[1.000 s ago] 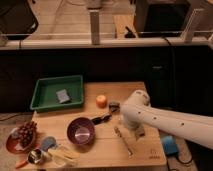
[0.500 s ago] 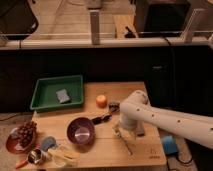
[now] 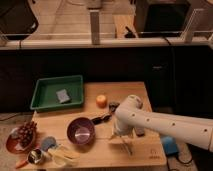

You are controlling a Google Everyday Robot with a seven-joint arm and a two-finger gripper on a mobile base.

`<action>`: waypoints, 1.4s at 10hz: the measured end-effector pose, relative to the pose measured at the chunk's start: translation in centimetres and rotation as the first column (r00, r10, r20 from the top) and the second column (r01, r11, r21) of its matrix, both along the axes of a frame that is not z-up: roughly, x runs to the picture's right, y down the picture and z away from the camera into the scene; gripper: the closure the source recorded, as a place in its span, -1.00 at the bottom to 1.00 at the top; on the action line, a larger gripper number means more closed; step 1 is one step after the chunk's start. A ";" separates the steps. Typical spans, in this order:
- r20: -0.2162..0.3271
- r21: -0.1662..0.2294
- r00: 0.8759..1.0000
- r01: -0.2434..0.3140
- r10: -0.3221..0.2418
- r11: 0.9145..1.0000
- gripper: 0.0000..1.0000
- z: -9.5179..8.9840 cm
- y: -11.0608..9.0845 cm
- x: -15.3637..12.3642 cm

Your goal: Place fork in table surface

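The slim silver fork (image 3: 128, 145) lies on the light-brown wooden table surface (image 3: 95, 159), right of the purple bowl (image 3: 81, 132). My gripper (image 3: 118, 136) hangs from the white arm (image 3: 165, 125) that reaches in from the right. It is low over the table, above the fork's far end. The wrist hides part of the fork. The fork is not held but resting free.
A green tray (image 3: 41, 92) holding a grey bar (image 3: 62, 95) sits at the back left. An orange (image 3: 101, 100) and a dark object (image 3: 102, 119) lie mid-table. A plate of grapes (image 3: 23, 135), a metal cup (image 3: 35, 156) and a banana (image 3: 63, 156) crowd the front left. A blue object (image 3: 169, 146) sits beyond the right edge.
The arm has sunk slightly toward the tabletop, with the gripper moving left over the fork. Nothing else on the table has moved.
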State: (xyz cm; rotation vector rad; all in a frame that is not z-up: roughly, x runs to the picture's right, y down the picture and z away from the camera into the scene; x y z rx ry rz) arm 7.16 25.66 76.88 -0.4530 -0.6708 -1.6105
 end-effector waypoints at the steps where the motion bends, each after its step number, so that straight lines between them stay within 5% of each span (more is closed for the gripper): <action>1: 0.026 0.014 0.999 0.040 -0.040 0.999 -0.60 0.0 0.6 -0.4; 5: 0.081 0.052 0.994 0.072 -0.076 0.996 -0.58 0.8 1.3 -0.4; 7: 0.103 0.055 0.992 0.065 -0.071 0.996 -0.26 0.8 1.3 -0.3; 10: 0.093 0.071 0.993 0.067 -0.074 0.995 0.21 1.3 1.3 -0.1; 14: 0.043 0.106 0.994 0.094 -0.099 0.990 0.22 1.9 1.5 0.5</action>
